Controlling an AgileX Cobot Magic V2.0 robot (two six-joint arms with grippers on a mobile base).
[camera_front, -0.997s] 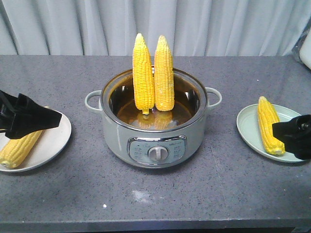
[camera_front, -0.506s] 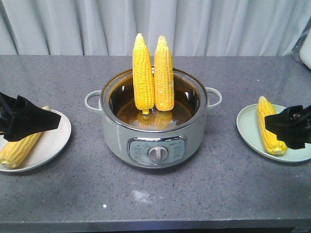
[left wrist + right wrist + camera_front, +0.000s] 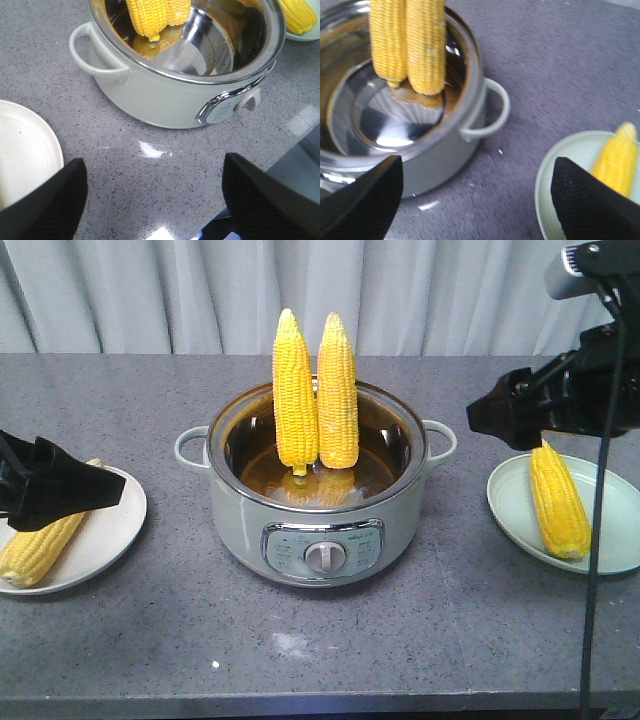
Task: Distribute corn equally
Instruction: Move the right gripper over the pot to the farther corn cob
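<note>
Two corn cobs (image 3: pixel 295 390) (image 3: pixel 338 390) stand upright, tips up, inside the pale green electric pot (image 3: pixel 315 525) at the table's centre. A third corn cob (image 3: pixel 40 545) lies on the white plate (image 3: pixel 110 530) at the left, and another corn cob (image 3: pixel 558 500) on the pale green plate (image 3: pixel 610 550) at the right. My left gripper (image 3: pixel 100 488) hovers open over the white plate, empty (image 3: pixel 155 200). My right gripper (image 3: pixel 490 420) is raised, open and empty (image 3: pixel 475 195), between the pot's right handle (image 3: pixel 492 112) and the green plate (image 3: pixel 560 170).
A grey curtain hangs behind the grey stone table (image 3: pixel 330 650). The pot's side handles (image 3: pixel 190 448) stick out left and right. A black cable (image 3: pixel 598 540) hangs down in front of the right plate. The table's front edge runs close below.
My right gripper has lifted off the right plate and swung up and left, uncovering the cob there. The left gripper has hardly moved.
</note>
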